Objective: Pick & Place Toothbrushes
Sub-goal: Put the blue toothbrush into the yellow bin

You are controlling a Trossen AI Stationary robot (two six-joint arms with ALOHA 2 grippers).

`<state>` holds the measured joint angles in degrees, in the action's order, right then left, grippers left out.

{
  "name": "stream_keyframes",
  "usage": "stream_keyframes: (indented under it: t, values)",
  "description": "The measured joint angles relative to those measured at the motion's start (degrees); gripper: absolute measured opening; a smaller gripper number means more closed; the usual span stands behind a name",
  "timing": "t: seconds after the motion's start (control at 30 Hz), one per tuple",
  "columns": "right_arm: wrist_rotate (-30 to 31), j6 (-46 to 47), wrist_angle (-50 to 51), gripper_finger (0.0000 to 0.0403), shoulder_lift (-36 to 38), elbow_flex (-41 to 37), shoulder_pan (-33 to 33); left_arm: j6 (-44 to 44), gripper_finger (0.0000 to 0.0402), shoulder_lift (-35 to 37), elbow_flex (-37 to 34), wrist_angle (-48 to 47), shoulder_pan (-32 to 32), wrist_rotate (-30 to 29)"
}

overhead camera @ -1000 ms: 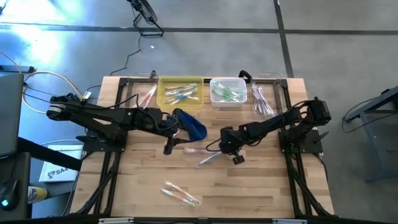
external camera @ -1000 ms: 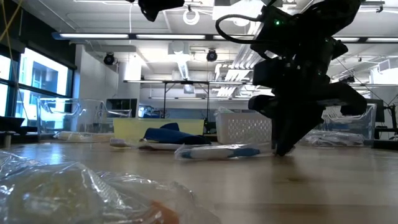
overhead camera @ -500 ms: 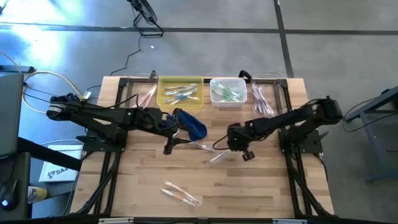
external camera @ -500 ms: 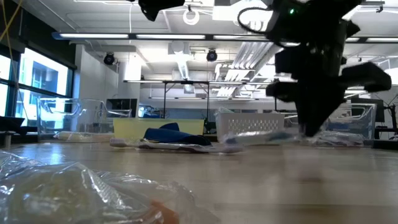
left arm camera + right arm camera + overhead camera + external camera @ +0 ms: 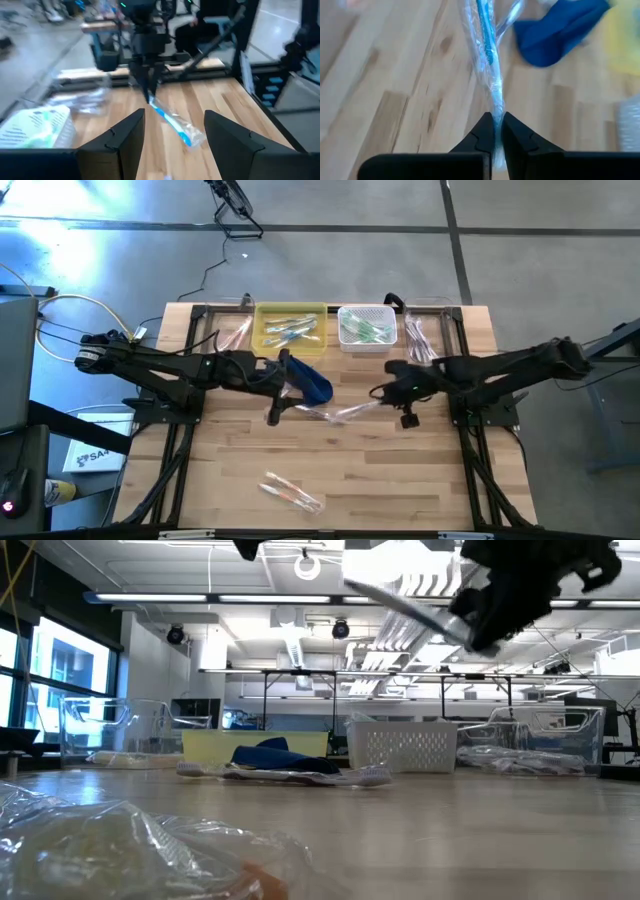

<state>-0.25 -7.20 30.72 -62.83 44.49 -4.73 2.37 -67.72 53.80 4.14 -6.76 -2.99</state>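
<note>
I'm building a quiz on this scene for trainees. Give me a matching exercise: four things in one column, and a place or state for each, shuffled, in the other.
Things:
1. right claw
2. left claw
3. blue pouch
4. white basket

Places or states:
A. open, holding nothing
B. at the table's far edge, beside the yellow tray
C. shut on a wrapped toothbrush, lifted off the table
D. lying on the table by the left claw

Pairs: 1-C, 2-A, 3-D, 4-B
</note>
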Motion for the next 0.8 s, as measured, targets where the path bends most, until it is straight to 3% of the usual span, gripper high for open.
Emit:
stream_keyframes:
  t: [0.37,0.8]
  values:
    - [5.9,7.1,-7.8,0.0013,10.9,0.0,0.0,0.4,0.0198,0.0,0.0,11.0,0.0,-9.6]
    - [7.8,6.0,-38.0,0.0013,10.7,0.2,-0.8,0.4,0.0198,-2.0,0.1,27.4,2.8,-10.9]
